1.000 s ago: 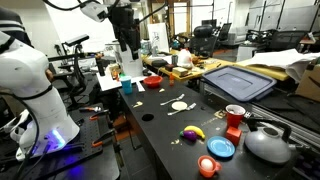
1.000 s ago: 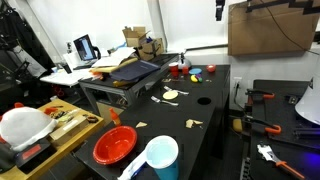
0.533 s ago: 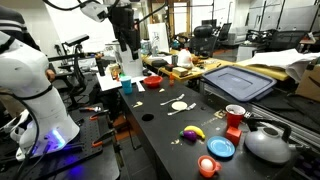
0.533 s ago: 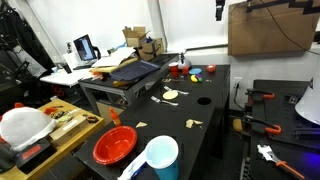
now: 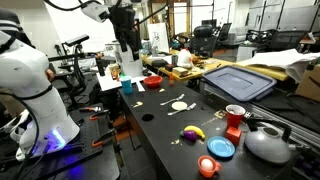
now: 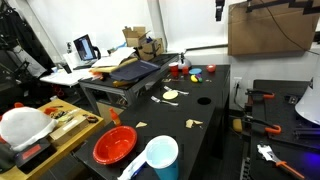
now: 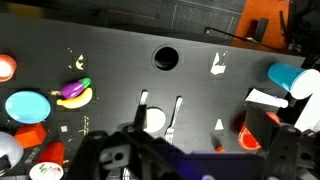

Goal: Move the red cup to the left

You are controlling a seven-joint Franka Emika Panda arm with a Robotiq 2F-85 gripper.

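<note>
The red cup [image 5: 234,116] stands upright near the far end of the black table [image 5: 160,125], with its whitish rim up and a small red block just in front of it. In the wrist view it shows at the lower left corner [image 7: 46,164]. My gripper [image 5: 128,48] hangs high above the other end of the table, far from the cup. It also shows at the top of an exterior view [image 6: 219,11]. In the wrist view the gripper [image 7: 198,140] is a dark shape at the bottom, with its fingers apart and nothing between them.
A blue plate [image 5: 221,148], an orange dish [image 5: 207,166] and a grey kettle [image 5: 268,145] lie near the cup. A banana toy [image 5: 193,132], a white disc [image 5: 179,104], a red bowl [image 5: 152,82] and a cyan cup [image 5: 127,86] lie along the table.
</note>
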